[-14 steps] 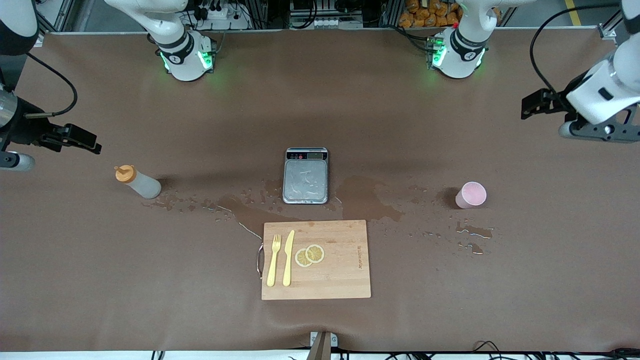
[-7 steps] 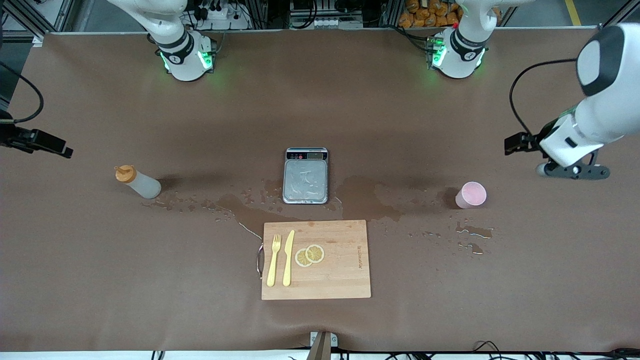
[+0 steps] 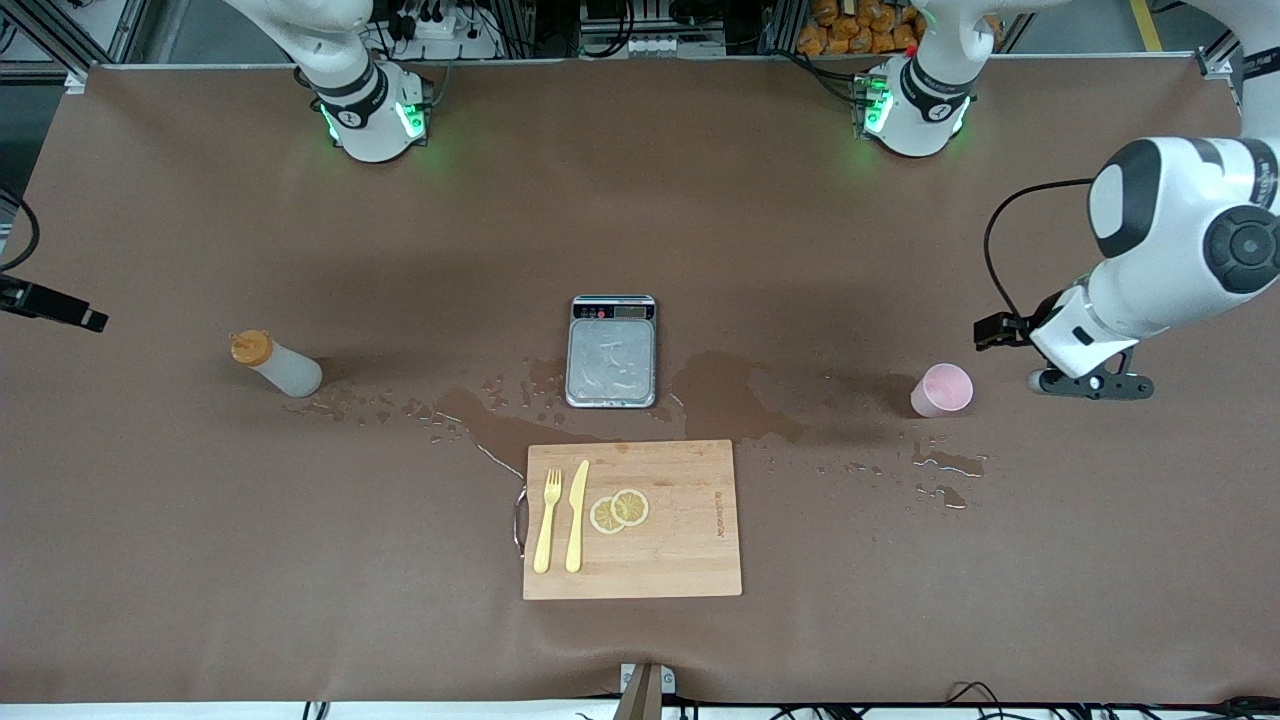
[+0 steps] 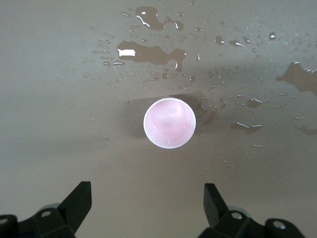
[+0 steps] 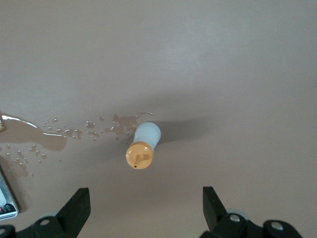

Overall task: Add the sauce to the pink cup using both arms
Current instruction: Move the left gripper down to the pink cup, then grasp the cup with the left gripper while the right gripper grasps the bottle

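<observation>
With both end effectors open, the left end effector [image 4: 146,206] near the pink cup [image 3: 941,389] and the right end effector [image 5: 143,208] over the sauce bottle [image 3: 275,364], either could slip (the bench [image 3: 200,550] is wet).

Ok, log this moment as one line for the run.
left gripper: open, above pink cup | right gripper: open, above sauce | both standing on table, untouched

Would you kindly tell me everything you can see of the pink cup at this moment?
The pink cup is a small, plain pale-pink tumbler, seemingly plastic, standing upright on the brown table toward the left arm's end. Its round rim is open and it looks empty inside. Water puddles lie close by. Nothing grips it; the left gripper hangs open beside it.
</observation>
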### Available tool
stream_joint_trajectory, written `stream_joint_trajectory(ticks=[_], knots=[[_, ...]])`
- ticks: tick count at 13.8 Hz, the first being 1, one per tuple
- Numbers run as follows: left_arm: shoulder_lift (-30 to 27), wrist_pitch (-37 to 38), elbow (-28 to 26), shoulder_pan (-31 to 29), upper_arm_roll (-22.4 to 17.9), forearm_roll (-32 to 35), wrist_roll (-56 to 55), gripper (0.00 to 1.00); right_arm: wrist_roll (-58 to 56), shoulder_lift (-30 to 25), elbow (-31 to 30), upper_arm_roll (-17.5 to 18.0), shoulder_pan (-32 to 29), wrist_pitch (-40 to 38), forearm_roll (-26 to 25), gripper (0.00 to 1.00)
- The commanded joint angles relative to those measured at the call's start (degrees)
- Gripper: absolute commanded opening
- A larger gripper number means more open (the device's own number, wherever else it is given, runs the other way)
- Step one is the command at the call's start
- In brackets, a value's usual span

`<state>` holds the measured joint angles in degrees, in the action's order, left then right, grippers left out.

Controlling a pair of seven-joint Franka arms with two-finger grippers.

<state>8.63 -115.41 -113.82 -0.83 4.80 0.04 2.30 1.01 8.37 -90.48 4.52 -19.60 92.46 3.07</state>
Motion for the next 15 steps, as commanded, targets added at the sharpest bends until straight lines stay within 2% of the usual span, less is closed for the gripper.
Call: stream_joint_trajectory(ticks=[1, 5, 7, 12, 15], knots=[[3.0, -3.7, -0.6, -1.4, 0.2, 1.1, 2.4, 1.0, 4.1, 2.6, 0.9, 0.9, -2.5, -0.7, 0.5, 1.0], [10.0, -9.5, 1.0, -2.6, 0.1, 0.9, 2.5, 1.0, 4.8, 6.5, 1.2, 1.0, -5.7, -0.6, 1.8, 1.0], [12.5, -11.0, 1.9, -2.8, 0.1, 1.0, 2.3, 1.0, 7.0, 8.9, 1.3, 1.0, -8.4, -0.7, 5.4, 1.0], [15.4, -12.4, 1.9, -2.7, 0.2, 1.1, 1.9, 1.0, 7.4, 14.5, 1.3, 0.9, -14.3, -1.8, 19.8, 1.0], [17.5, -12.9, 1.9, -2.5, 0.2, 0.7, 1.5, 1.0, 8.8, 18.6, 1.4, 1.0, -15.9, -4.6, 21.2, 1.0]])
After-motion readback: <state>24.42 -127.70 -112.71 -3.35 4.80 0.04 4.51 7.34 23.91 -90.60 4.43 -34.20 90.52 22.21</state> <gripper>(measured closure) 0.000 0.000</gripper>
